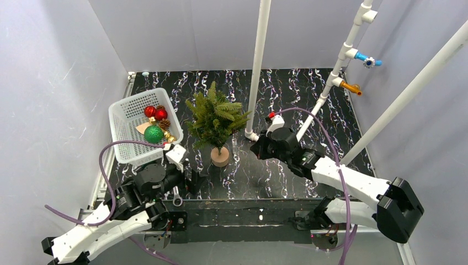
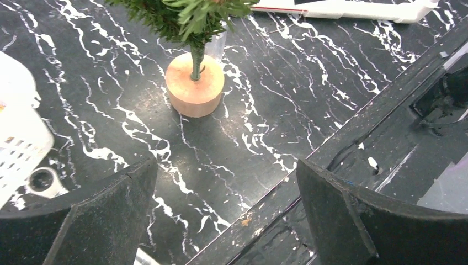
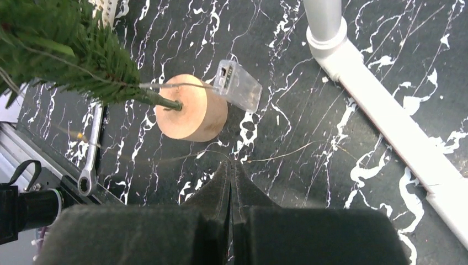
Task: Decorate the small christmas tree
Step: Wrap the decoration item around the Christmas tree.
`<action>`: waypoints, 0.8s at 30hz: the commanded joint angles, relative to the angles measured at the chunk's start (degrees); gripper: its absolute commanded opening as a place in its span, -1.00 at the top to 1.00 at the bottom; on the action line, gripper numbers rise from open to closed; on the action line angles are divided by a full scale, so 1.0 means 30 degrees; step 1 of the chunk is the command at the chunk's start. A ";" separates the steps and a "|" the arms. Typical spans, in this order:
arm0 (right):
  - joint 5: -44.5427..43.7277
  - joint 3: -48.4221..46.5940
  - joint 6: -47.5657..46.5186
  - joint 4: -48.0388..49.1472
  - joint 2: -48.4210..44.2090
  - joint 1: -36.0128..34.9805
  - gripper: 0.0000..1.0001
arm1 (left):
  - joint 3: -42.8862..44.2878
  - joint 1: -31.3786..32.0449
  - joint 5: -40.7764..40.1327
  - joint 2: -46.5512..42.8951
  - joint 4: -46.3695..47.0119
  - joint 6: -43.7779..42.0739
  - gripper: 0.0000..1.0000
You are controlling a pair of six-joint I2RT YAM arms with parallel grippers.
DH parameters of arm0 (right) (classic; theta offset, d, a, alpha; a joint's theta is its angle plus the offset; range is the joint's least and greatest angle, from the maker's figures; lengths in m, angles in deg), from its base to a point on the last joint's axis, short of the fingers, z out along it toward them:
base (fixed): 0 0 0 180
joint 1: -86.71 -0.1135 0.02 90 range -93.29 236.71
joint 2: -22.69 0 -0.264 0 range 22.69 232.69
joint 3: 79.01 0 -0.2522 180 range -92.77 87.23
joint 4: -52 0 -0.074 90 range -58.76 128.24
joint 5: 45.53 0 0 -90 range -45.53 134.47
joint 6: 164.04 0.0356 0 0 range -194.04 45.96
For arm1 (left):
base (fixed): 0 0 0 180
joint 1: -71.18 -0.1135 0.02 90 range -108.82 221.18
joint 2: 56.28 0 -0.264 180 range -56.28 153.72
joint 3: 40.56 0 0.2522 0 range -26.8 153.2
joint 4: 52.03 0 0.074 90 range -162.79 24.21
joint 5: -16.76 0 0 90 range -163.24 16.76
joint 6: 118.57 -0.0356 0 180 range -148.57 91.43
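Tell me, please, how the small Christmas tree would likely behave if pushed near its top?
Probably top-heavy: the small christmas tree spreads bushy branches far wider than its round wooden base, so a high push may tip it. The thin trunk likely flexes. The needles look soft and should yield.

Small christmas tree (image 2: 190, 14) crown beyond top edge; basket (image 2: 16, 138) beyond left edge
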 commanded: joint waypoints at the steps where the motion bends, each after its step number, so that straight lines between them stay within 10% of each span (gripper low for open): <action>1: -0.1218 0.0760 0.0808 0.0335 -0.1327 -0.0359 0.97 | 0.2291 -0.0001 -0.0738 0.0256 -0.2712 -0.1102 -0.96; 24: -0.3627 -0.0562 -0.1186 -0.3278 -0.4601 0.0620 0.97 | 1.0465 -0.0015 0.0006 0.5454 -0.4991 -0.3083 -0.97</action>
